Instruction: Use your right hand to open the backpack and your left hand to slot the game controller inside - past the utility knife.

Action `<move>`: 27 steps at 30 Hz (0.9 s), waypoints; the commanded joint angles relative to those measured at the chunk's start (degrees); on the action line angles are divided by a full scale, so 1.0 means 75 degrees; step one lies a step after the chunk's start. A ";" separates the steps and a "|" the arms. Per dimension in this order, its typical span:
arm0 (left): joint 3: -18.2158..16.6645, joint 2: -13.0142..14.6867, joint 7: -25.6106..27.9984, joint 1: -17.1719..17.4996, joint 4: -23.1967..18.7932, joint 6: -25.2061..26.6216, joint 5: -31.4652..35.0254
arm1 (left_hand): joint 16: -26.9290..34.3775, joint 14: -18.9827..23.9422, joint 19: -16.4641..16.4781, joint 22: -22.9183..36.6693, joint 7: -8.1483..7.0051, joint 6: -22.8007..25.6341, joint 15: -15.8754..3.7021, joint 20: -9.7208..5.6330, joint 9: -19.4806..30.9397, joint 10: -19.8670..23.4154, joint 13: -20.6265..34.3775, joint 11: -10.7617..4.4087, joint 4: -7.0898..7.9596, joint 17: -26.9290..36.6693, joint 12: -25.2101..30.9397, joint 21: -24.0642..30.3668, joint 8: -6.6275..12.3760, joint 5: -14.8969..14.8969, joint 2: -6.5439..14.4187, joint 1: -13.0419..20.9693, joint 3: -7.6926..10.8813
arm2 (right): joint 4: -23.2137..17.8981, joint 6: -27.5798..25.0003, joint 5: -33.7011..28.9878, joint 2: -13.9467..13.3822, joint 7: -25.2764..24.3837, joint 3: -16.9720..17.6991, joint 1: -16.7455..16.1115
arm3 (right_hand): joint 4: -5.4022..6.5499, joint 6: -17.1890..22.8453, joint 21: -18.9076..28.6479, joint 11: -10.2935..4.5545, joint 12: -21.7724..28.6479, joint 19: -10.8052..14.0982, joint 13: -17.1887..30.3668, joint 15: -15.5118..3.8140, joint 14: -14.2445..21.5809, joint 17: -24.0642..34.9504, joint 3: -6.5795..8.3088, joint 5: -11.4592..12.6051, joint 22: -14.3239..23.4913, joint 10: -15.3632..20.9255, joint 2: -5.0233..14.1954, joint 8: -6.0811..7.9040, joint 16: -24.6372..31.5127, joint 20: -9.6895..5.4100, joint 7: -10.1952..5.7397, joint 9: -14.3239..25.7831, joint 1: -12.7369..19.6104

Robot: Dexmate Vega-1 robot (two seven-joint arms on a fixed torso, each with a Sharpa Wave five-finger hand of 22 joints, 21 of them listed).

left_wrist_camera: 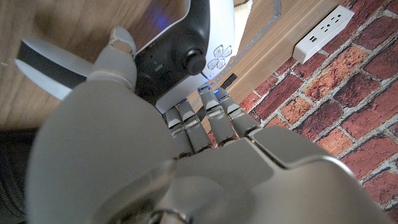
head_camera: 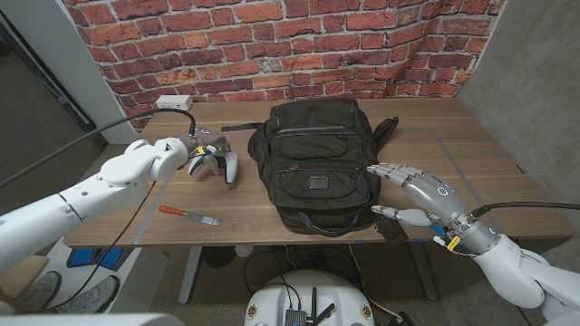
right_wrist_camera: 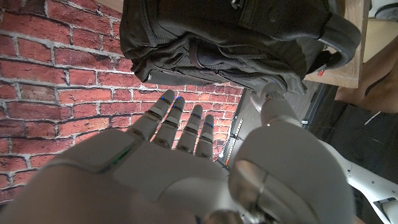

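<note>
Power strip (head_camera: 173,101) at desk (head_camera: 471,163) back left corner. Knife (head_camera: 188,215) near front edge, left of backpack (head_camera: 313,163). Left hand (head_camera: 186,151) fingers (left_wrist_camera: 205,118) curled on controller (head_camera: 217,163), which lies just left of backpack. Backpack at centre, closed. Right hand (head_camera: 421,197) at backpack's right side, fingers (right_wrist_camera: 177,127) spread apart, holding nothing.

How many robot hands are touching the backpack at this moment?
0. The right hand hovers open beside the backpack, apart from it; the left hand is on the game controller. Contact beneath the right hand's fingers could be hidden.
</note>
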 commanded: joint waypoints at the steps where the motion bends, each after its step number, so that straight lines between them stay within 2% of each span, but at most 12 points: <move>1: -0.0008 0.0046 0.0040 0.0098 -0.0104 0.0155 -0.0019 | 0.0031 0.0086 -0.0008 0.0025 -0.0222 0.0851 -0.1221 -0.1240 0.0000 0.0143 0.0037 -0.0047 0.0130 0.0026 0.0054 0.0038 -0.0023 0.0062 0.0883 -0.0040 0.0216 | -0.0255 -0.0553 -0.0448 -0.0264 -0.0037 -0.0112 -0.0102 | 0.0009 0.0022 0.0014 -0.0014 0.0001 -0.0067 0.0018 -0.0621 0.0084 -0.0010 0.0095 0.0052 0.0024 0.0055 0.0007 0.0034 -0.0017 -0.0011 0.0058 0.0031 0.0201; 12: 0.0023 0.0040 0.0031 0.0122 -0.0128 0.0237 -0.0006 | 0.0026 0.0087 -0.0011 0.0026 -0.0210 0.0866 -0.1220 -0.1240 0.0003 0.0157 0.0038 -0.0046 0.0126 0.0025 0.0051 0.0037 -0.0063 0.0060 0.0895 -0.0056 0.0243 | -0.0416 -0.0945 -0.0613 -0.0443 -0.0173 -0.0324 -0.0136 | -0.0005 0.0280 0.0079 -0.0043 0.0036 -0.0055 0.0021 -0.0705 0.0248 -0.0055 0.0181 0.0055 0.0020 0.0198 -0.0078 0.0159 0.0005 -0.0141 0.0136 0.0037 0.0684; 27: 0.0031 0.0055 -0.0051 0.0035 -0.0109 0.0221 -0.0037 | 0.0027 0.0096 -0.0014 0.0026 -0.0229 0.0897 -0.1221 -0.1239 0.0007 0.0161 0.0038 -0.0047 0.0121 0.0026 0.0045 0.0037 -0.0103 0.0059 0.0902 -0.0074 0.0274 | -0.0572 -0.1824 -0.1003 -0.0731 -0.0050 -0.0936 -0.0015 | 0.0001 0.0356 0.0120 -0.0121 0.0051 0.0018 0.0020 -0.0822 0.0403 -0.0078 0.0253 0.0029 0.0015 0.0338 -0.0136 0.0183 0.0030 -0.0206 0.0071 0.0038 0.1126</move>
